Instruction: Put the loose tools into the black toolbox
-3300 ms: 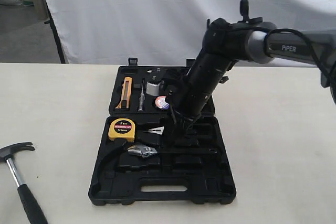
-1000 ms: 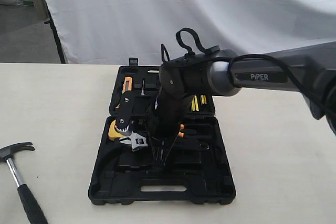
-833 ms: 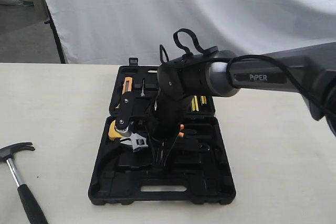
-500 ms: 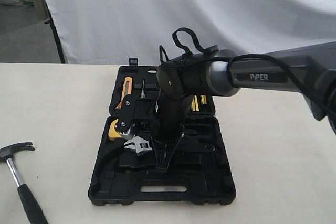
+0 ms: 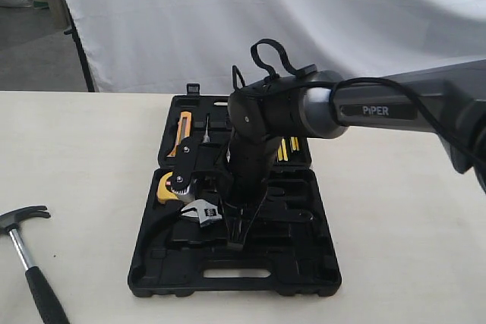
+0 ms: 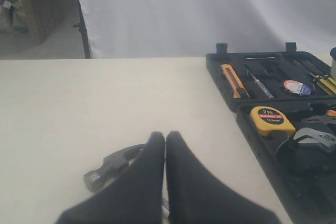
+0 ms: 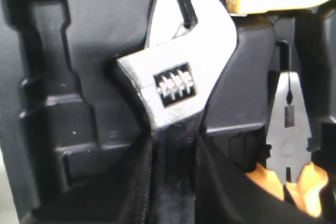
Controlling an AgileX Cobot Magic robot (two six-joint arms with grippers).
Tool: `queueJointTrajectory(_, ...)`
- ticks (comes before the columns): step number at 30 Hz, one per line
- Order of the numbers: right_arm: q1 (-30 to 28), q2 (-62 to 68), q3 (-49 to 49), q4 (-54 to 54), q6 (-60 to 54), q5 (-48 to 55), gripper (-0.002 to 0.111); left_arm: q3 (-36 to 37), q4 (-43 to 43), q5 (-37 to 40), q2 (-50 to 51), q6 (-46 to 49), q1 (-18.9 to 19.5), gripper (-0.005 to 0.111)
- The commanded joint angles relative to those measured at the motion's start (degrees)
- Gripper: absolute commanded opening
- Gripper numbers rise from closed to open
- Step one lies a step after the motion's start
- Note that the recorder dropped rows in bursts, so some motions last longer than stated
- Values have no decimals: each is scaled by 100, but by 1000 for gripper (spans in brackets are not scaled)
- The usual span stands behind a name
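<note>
- Black toolbox (image 5: 304, 278): lay open and flat on the table (image 5: 395, 248), both hinged halves facing up. It served as the reference for every position below.
- Claw hammer (image 5: 29, 262): lay on the table, well apart from the toolbox and off its left side in the exterior view. It was not yet packed. The left hand (image 6: 165, 139) was held nearly level short of the hammer, outside the toolbox, with its fingers pressed together and nothing between them. Judgement: this was the largest step left.
- Adjustable wrench (image 7: 184, 77): sat low over the toolbox's handle-side half, with its silver head just beside the yellow tape measure (image 6: 272, 120) and its black handle running back between the fingers of the right hand (image 5: 237, 237). That hand was closed partway onto the handle and gripped it. The orange-handled pliers (image 7: 286, 145) lay seated close by in the same half. I could not tell whether the wrench rested fully in its recess or only touched the moulding. Judgement: placement was nearly done, with release outstanding.
- Tape roll (image 6: 297, 87): sat in a recess of the toolbox's other half, the one with the latches, beside the screwdrivers. In the exterior view the arm hid it. Judgement: this item was finished.
- Tally, as judged: one tool stowed, one being set in, one on the table.
</note>
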Motion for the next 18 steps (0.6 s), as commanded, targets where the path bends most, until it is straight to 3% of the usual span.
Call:
queueJointTrajectory(1,-3,146,29,0,68,-37,0,18,29,-9,-22,-44,-48,1)
queueJointTrajectory(9,-3,146,29,0,137,-85,2,18,29,-9,-22,-44,-48,1)
queueJointTrajectory(11,-3,146,29,0,154,-85,11,18,29,-9,-22,-44,-48,1)
queueJointTrajectory(16,-3,146,29,0,179,-24,55,18,29,-9,-22,-44,-48,1)
queueJointTrajectory(18,-3,108,29,0,179,22,65,18,29,-9,-22,-44,-48,1)
